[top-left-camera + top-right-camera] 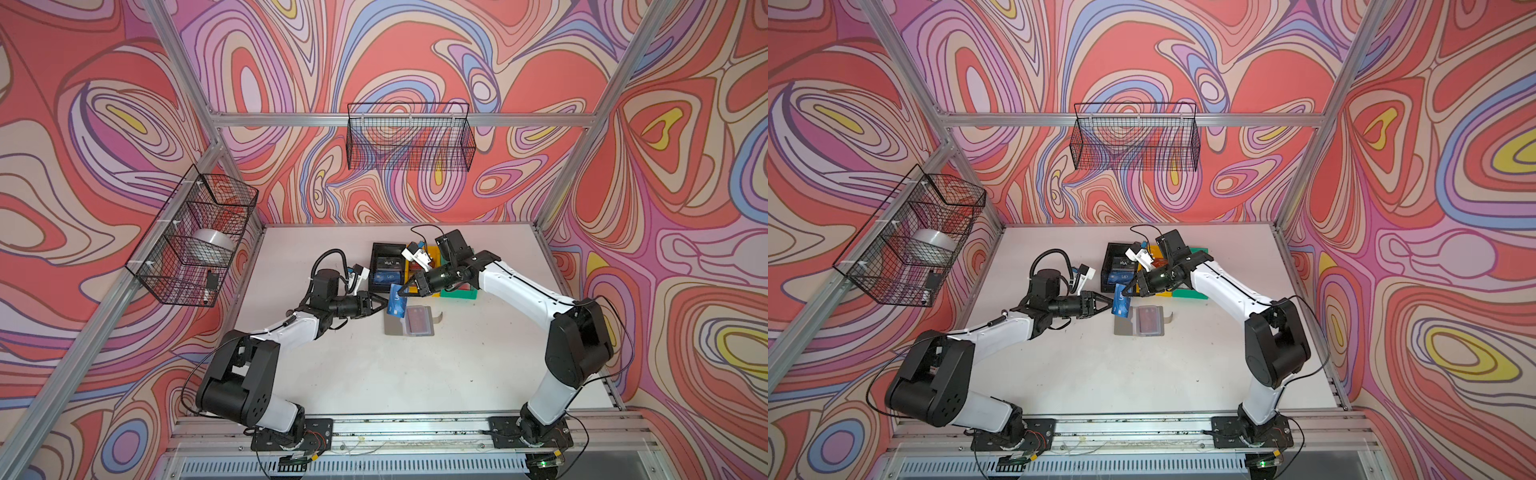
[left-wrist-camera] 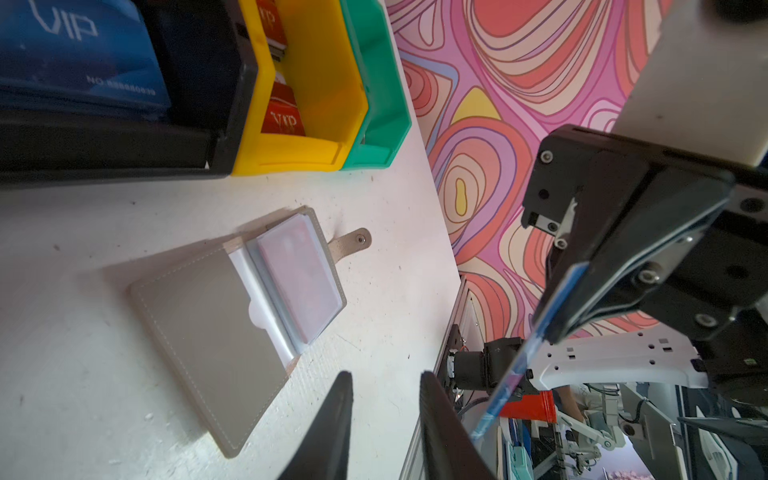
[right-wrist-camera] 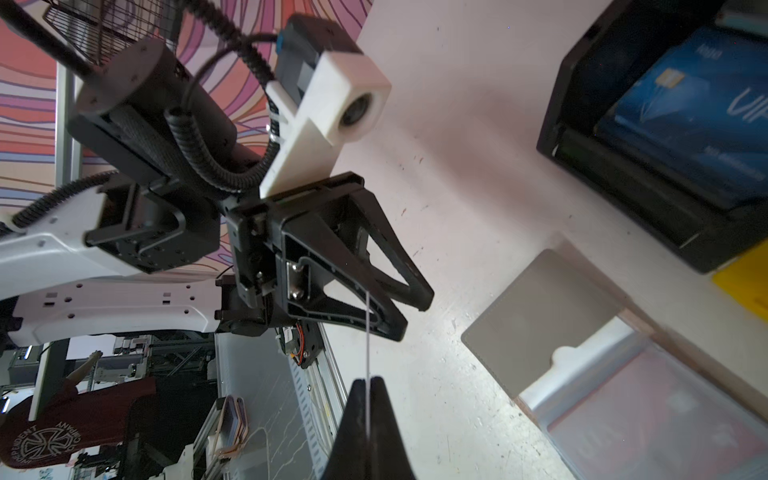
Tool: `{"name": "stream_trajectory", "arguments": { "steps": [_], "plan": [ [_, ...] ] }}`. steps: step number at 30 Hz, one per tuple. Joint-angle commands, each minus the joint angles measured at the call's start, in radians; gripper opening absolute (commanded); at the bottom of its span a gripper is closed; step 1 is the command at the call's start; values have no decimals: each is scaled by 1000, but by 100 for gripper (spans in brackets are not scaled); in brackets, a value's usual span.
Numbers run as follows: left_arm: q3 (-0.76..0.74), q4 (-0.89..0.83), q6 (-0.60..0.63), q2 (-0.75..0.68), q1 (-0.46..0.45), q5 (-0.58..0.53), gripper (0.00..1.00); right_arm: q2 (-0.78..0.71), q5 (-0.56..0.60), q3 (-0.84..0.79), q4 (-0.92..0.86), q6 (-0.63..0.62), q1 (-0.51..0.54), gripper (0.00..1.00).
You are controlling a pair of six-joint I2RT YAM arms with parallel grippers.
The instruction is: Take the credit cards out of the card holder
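A: What is shown in both top views?
B: A blue card (image 1: 396,305) is gripped edge-up by the right claw (image 1: 402,293) near the opened holder (image 1: 392,326), which is laid flat so its sleeves can be reached. A red card (image 1: 419,322) is seen sleeved inside. The left claw (image 1: 385,302) sits just beside the blue card. A handover is judged, perhaps bound for the black bin (image 1: 375,266).
A: The left wrist?
B: The left jaws are seen parted, with nothing between.
A: The right wrist?
B: The card's edge is clamped in closed jaws.
A: Surface and room?
B: The table (image 1: 1100,374) is scuffed white. Wire baskets (image 1: 1136,141) are hung on swirl-patterned walls (image 1: 1433,166).

Bright, even light, the card holder (image 2: 199,332) casting a soft shadow, wrist-view edges blurred.
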Motion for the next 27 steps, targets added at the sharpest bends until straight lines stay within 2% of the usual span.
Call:
{"name": "stream_trajectory", "arguments": {
  "steps": [1, 9, 16, 27],
  "plan": [
    [-61, 296, -112, -50, 2, -76, 32, -34, 35, 36, 75, 77, -4, 0],
    [-59, 353, -131, -69, 4, -75, 42, -8, 79, 60, 121, 128, -4, 0],
    [-77, 425, -154, -67, 4, -65, 43, -3, 73, 44, 148, 146, -4, 0],
    [-31, 347, -124, -60, 43, 18, 43, -77, -6, 13, 127, 143, -44, 0]
  ]
}}
